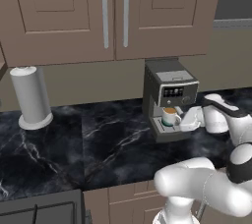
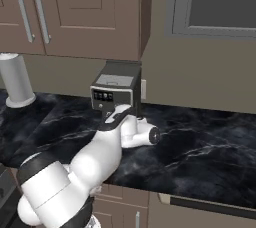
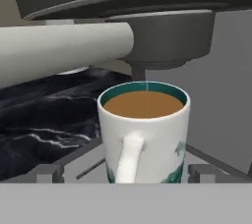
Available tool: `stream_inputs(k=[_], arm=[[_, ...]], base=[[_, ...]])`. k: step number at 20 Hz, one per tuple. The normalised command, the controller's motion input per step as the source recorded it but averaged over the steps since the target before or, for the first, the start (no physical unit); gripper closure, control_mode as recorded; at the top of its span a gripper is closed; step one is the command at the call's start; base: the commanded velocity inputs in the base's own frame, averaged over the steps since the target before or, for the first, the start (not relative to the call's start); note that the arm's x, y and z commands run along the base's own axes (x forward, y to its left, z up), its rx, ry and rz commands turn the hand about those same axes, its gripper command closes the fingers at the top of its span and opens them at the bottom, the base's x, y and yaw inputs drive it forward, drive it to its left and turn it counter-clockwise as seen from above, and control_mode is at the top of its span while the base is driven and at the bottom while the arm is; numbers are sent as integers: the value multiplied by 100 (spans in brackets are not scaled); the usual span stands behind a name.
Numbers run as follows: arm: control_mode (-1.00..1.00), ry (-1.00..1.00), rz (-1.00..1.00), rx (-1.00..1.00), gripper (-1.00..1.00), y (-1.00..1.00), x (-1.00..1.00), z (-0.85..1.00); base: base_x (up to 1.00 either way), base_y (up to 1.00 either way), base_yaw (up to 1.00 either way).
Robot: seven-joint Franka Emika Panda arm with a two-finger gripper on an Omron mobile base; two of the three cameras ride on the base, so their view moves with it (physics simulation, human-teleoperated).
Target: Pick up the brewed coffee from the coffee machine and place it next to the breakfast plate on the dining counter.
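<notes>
Gripper [image 1: 183,118] spread wide beside mug [image 1: 170,116] (handle facing it) under machine [image 1: 167,95] overhang.

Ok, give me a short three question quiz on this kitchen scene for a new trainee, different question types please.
1. True or false: the mug sits on the coffee machine's drip tray.
2. Which way does the mug's handle face in the hand view? A) toward the camera B) away from it C) to the far right.
3. Fill in: the fingers are ____ and hold nothing.

Key: 1 true; 2 A; 3 open.
</notes>
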Motion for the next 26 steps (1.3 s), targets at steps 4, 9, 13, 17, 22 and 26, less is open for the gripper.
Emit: stream_inputs(k=[4, 9, 13, 17, 22, 26], arm=[[-100, 0, 0, 3, -100, -4, 29, -20], [-100, 0, 0, 1, -100, -1, 27, -15], [-100, 0, 0, 0, 100, 0, 25, -13], [-100, 0, 0, 0, 100, 0, 4, -8], [-100, 0, 1, 0, 100, 0, -16, 0], [-100, 0, 3, 0, 100, 0, -54, 0]], base=[[0, 0, 0], [0, 0, 0], [0, 0, 0], [0, 0, 0], [0, 0, 0], [0, 0, 0]])
